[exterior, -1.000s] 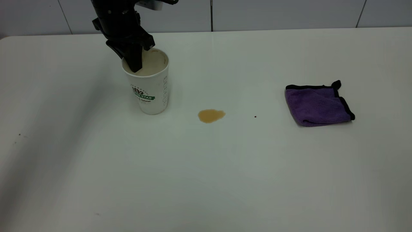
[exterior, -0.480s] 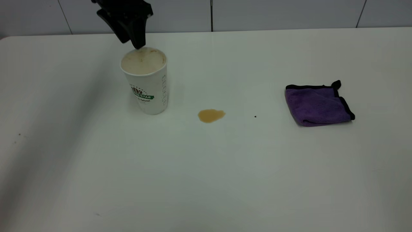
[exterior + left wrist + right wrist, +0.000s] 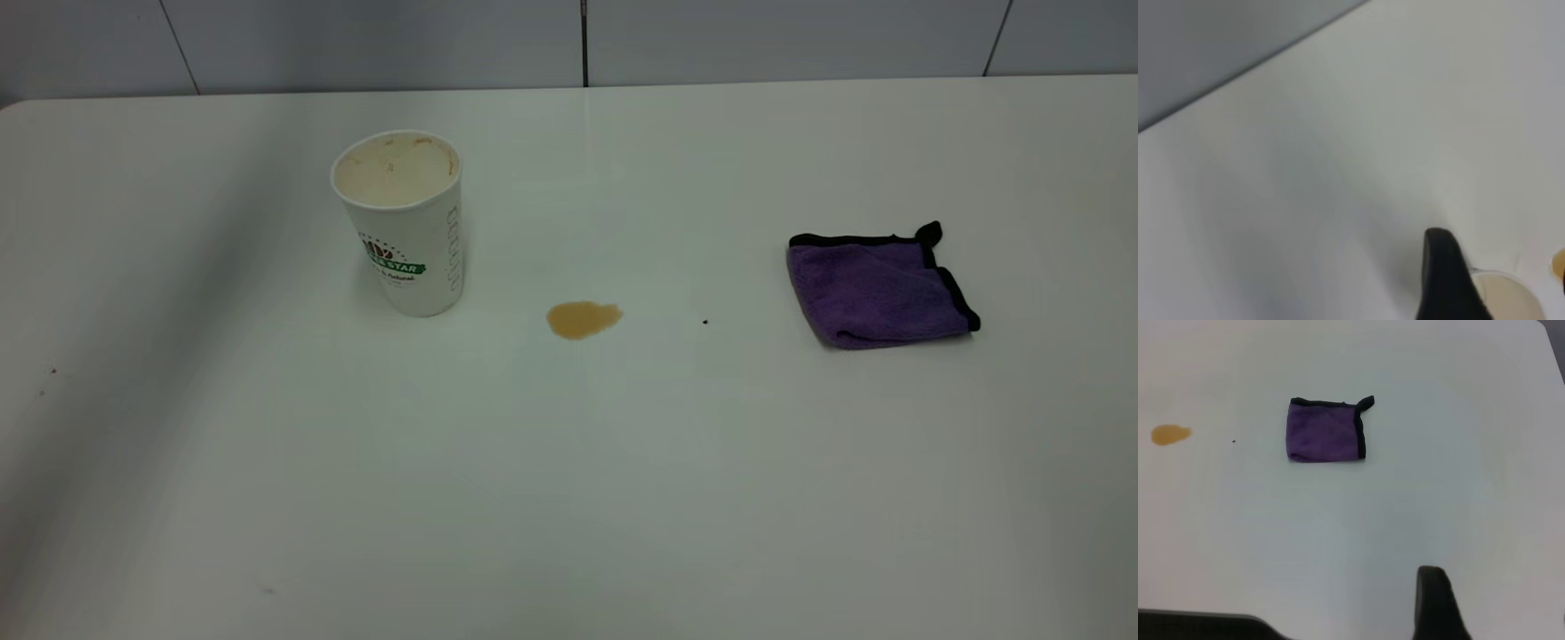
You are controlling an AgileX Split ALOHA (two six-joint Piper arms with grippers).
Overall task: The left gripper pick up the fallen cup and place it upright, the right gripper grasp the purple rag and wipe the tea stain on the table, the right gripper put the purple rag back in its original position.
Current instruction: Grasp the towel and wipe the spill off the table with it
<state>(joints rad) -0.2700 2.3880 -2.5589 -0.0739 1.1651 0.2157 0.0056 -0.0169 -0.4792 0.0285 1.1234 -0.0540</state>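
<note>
The white paper cup (image 3: 404,227) with a green logo stands upright at the table's back left, with nothing holding it. The tea stain (image 3: 583,318) lies on the table to its right. The folded purple rag (image 3: 876,289) with black trim lies flat further right. Neither gripper shows in the exterior view. In the left wrist view my left gripper (image 3: 1501,260) is open and empty, one dark finger (image 3: 1445,277) above the cup's rim (image 3: 1508,293). In the right wrist view my right gripper (image 3: 1498,587) is open, high above the table, well away from the rag (image 3: 1325,431) and the stain (image 3: 1169,435).
The white table (image 3: 569,489) ends at a grey tiled wall (image 3: 569,40) at the back. A small dark speck (image 3: 705,322) lies between the stain and the rag.
My left gripper has let go of the cup, risen from its rim and left the exterior view at the top. The cup stays upright. Rag and stain have not moved.
</note>
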